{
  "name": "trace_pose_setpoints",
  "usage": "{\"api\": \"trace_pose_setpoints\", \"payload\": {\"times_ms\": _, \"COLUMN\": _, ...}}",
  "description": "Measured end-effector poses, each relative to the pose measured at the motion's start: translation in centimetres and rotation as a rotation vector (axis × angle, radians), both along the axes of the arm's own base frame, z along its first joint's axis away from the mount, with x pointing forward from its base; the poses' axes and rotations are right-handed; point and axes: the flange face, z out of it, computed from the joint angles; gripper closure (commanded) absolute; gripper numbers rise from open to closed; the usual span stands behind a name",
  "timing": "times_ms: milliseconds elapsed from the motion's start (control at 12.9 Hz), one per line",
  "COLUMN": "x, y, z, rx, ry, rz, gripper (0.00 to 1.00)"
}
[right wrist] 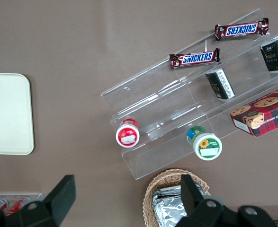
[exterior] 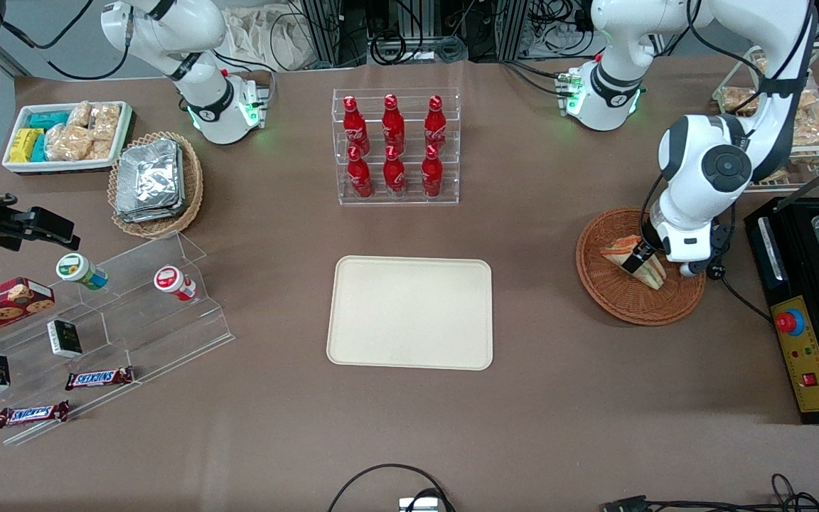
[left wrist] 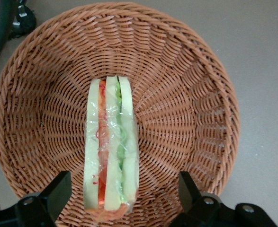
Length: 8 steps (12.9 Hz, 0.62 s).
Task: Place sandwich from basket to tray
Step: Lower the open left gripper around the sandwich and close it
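The gripper (left wrist: 122, 194) hangs low over the basket (exterior: 605, 284), its two fingers (left wrist: 58, 191) spread wide — one on each side of the sandwich (left wrist: 111, 146) with a clear gap to the bread, holding nothing. The sandwich lies in the basket, plastic-wrapped, its red and green filling showing between pale slices. The basket sits on the brown counter (exterior: 537, 398) toward the working arm's end — well apart from the cream tray (exterior: 410, 313), which lies flat mid-counter, nearer the front camera than a rack of red bottles (exterior: 395, 146).
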Motion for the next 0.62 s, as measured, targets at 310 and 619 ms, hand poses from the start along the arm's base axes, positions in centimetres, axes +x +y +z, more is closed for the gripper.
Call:
{"api": "trace_pose_setpoints", "payload": {"times_ms": 310, "x": -0.5, "y": 0.5, "z": -1.1, "rx": -0.004, "ry": -0.007, "rz": 0.009, "gripper": 0.0}}
{"api": "trace_pose_setpoints", "payload": {"times_ms": 619, "x": -0.9, "y": 1.0, "z": -2.9, "rx": -0.013, "ry": -0.017, "rz": 0.018, "gripper": 0.1}}
